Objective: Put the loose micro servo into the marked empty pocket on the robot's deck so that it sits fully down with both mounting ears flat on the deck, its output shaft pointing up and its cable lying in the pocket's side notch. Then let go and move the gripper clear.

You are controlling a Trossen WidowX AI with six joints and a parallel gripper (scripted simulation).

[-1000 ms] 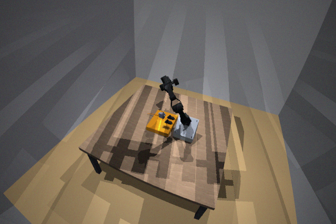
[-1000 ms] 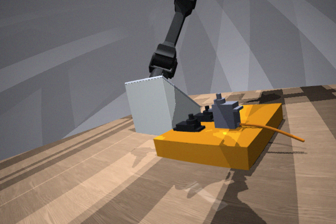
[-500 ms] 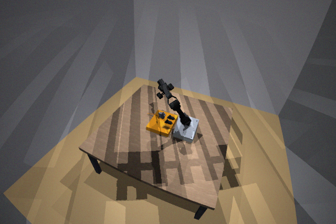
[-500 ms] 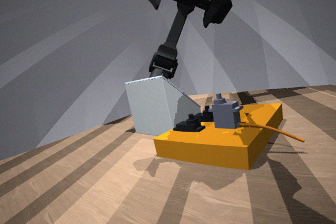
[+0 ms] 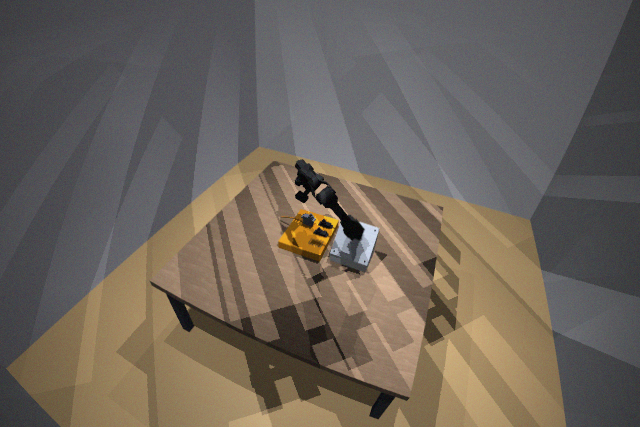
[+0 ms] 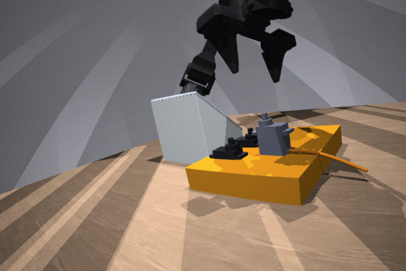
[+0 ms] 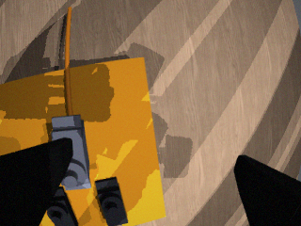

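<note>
Micro servo (image 6: pixel 271 138), a boxy grey block with a stubby shaft on top, stands upright on the orange deck (image 6: pixel 262 176), a flat rectangular slab lying on the wood-grain counter (image 6: pixel 130 222). Its thin orange cable (image 6: pixel 327 156) curves off the deck's edge onto the counter. Just left of it on the deck sit two low black servos (image 6: pixel 229 150). Beyond the deck stands a pale grey base block (image 6: pixel 183 130). Above the deck hangs the angular black gripper (image 6: pixel 254 66), fingers spread wide and holding nothing.
</note>
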